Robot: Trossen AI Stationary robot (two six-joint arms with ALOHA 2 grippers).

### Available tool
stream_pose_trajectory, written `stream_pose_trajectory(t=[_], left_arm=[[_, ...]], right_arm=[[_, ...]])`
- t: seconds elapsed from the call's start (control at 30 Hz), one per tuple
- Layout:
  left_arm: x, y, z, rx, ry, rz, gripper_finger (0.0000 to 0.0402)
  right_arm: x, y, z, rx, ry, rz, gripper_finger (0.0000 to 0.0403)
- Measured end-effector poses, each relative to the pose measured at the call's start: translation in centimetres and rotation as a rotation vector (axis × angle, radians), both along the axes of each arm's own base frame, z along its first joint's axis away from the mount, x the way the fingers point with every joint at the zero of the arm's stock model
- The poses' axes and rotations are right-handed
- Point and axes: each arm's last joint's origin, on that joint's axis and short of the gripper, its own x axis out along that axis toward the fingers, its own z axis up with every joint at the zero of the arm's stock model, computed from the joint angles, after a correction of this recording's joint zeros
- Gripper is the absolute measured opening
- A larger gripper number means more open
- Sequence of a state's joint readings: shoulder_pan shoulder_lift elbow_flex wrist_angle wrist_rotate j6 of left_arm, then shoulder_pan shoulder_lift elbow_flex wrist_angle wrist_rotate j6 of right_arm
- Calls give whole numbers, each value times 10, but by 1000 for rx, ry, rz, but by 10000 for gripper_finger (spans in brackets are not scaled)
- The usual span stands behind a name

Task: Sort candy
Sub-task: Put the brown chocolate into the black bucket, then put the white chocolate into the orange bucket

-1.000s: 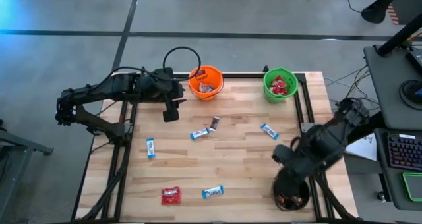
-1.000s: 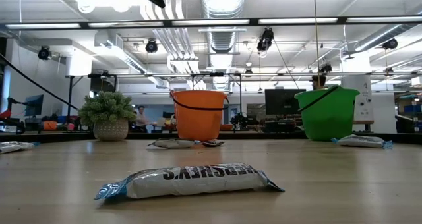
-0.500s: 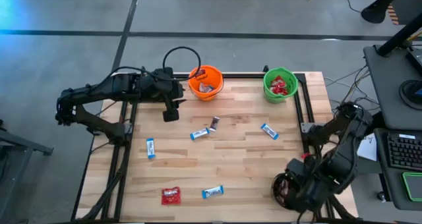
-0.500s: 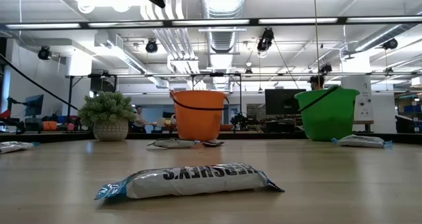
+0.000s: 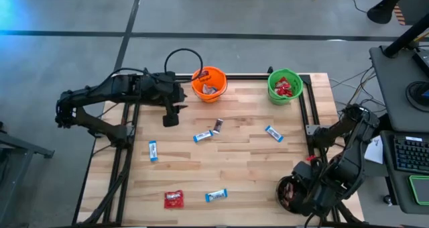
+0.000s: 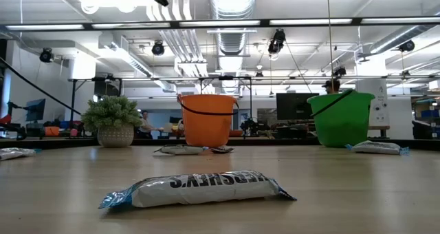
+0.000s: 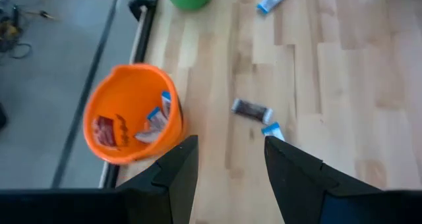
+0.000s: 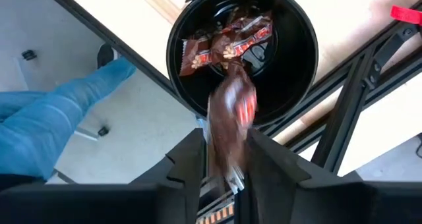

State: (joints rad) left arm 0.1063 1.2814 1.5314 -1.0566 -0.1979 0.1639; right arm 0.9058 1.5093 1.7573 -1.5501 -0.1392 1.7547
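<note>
Right hand (image 8: 224,165): we see it at the high view's lower right, over the black round bucket (image 8: 300,66) by the worktop's (image 5: 234,167) corner; fingers parted, a dark brown wrapped candy bar (image 8: 231,112) blurred between them.
Left hand (image 5: 171,119): upper left, beside the orange plastic bucket (image 5: 209,84), fingers apart, empty.
Open room: the worktop's centre carries scattered blue-and-white candy bars (image 5: 203,135); a red candy packet (image 5: 173,199) lies near the bottom edge.

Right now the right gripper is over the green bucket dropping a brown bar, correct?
Not the green one. The right wrist view shows the right gripper over the black bucket, with a brown bar between its fingers, above other brown wrappers already inside. The green bucket stands at the table's far edge in the high view.
</note>
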Motion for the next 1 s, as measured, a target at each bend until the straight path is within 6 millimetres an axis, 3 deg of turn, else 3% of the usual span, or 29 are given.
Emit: stream_pose_trajectory(t=[0.23, 0.47, 0.73, 1.0], left_arm=[[-16, -2, 1, -44, 39, 36, 157], [-13, -2, 0, -77, 30, 74, 159], [1, 4, -14, -72, 70, 301, 194], [33, 7, -38, -134, 123, 365, 213]], right_arm=[[0, 0, -2, -24, 7, 17, 152], [2, -2, -2, -66, -49, 23, 175], [7, -6, -2, -159, -160, -7, 181], [10, -15, 3, -297, -347, -33, 180]])
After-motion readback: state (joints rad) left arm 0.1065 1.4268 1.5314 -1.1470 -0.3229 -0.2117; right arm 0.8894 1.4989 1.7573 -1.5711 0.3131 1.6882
